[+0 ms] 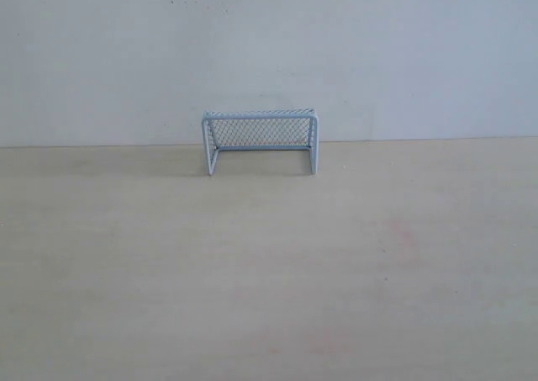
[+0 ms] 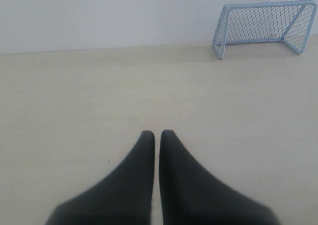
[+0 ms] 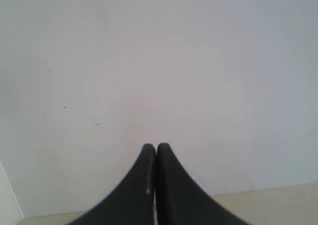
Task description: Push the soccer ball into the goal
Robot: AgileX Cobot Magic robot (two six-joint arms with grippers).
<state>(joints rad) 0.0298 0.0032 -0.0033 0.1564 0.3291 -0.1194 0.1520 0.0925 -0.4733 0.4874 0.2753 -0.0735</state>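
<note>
The goal (image 1: 260, 140), a pale blue-white tube frame with dark mesh, stands at the back of the light wooden table against the wall, its mouth facing the front. It also shows in the left wrist view as the goal (image 2: 263, 27), far from my left gripper (image 2: 157, 134), which is shut with nothing between its black fingers. My right gripper (image 3: 156, 147) is shut too, empty, and faces the white wall. The soccer ball shows in none of the views. Neither gripper appears in the exterior view.
The light wooden table (image 1: 269, 272) runs back to a plain white wall (image 1: 269, 44). A strip of the table's edge (image 3: 268, 205) shows low in the right wrist view.
</note>
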